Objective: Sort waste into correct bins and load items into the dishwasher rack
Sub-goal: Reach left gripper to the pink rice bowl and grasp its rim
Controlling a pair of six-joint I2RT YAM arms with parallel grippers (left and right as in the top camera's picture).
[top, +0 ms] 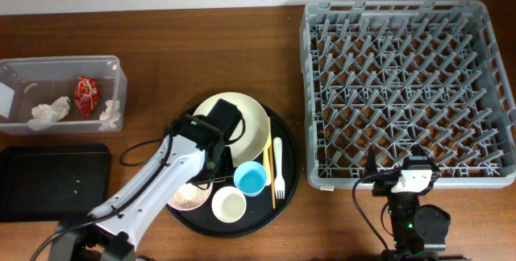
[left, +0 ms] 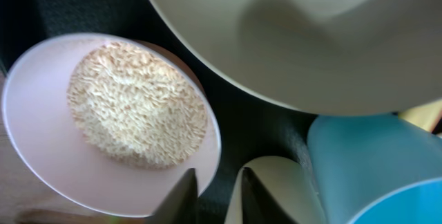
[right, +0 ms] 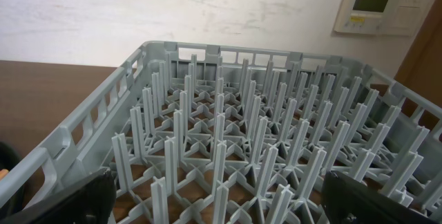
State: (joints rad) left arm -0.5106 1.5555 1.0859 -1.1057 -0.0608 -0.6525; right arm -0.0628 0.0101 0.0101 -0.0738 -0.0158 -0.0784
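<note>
Left wrist view: left jaws are parted just a bit with nothing between them, right by the rim of the round pink bowl point(left: 41, 148) full of loose white rice grains point(left: 135, 106) on the large round black tray point(left: 255, 127). Right jaws are wide apart and empty, facing the square grey plastic dishwasher rack point(right: 90, 124).

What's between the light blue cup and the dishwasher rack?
The overhead view shows the thin yellow utensil and the white plastic fork lying side by side on the round black tray, between the light blue cup and the dishwasher rack.
</note>
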